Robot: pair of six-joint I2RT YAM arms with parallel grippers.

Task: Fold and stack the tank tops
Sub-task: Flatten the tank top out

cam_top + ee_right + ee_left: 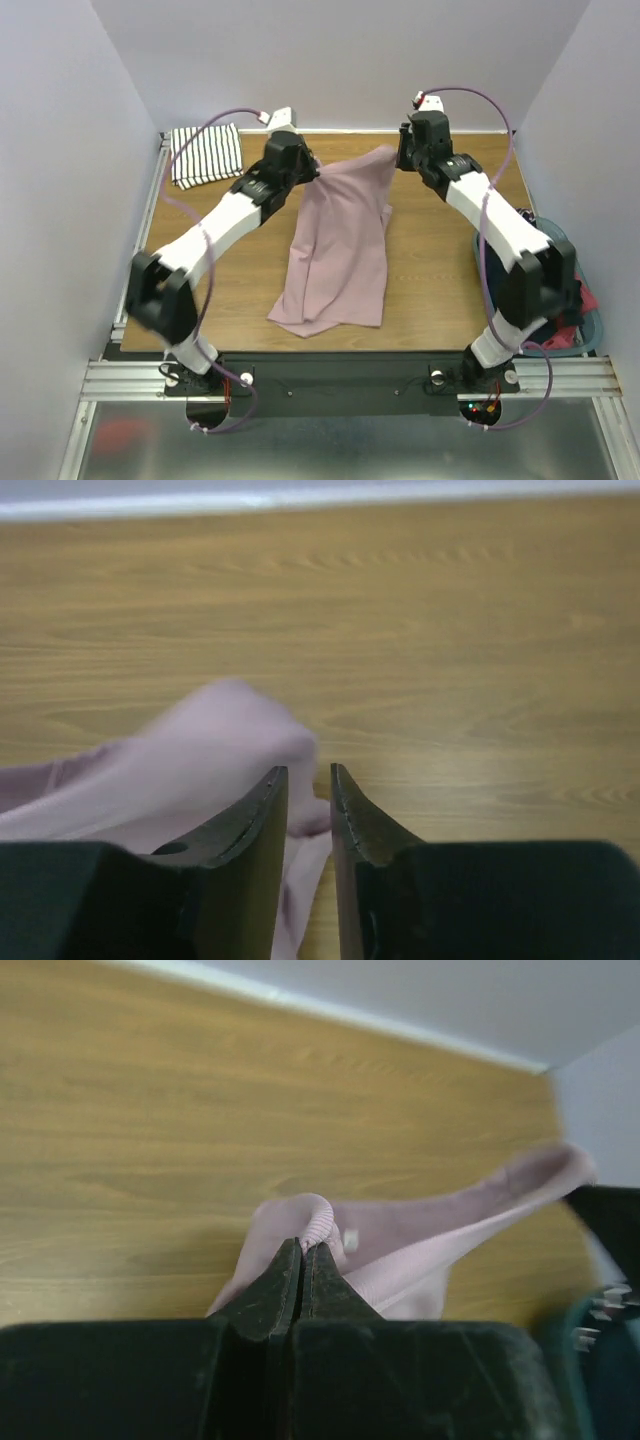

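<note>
Right of the striped top [206, 153], the left gripper [303, 1250] pinches the pink top [340, 240] up for folding, while the right gripper [309, 780] stands parted, seemingly to drop its corner.

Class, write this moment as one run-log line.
left gripper: shut on pink tank top | right gripper: open | striped tank top: folded, far left

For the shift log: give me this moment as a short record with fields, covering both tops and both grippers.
pink tank top: unfolded, draped down the middle of the table, far edge lifted
left gripper: shut on the far left corner of the pink tank top
right gripper: jaws parted, pink cloth blurred beside them, no pinch seen
striped tank top: folded, at the table's far left corner
stack: not yet made, the two tops lie apart
basket: right of the table, other garments inside
</note>
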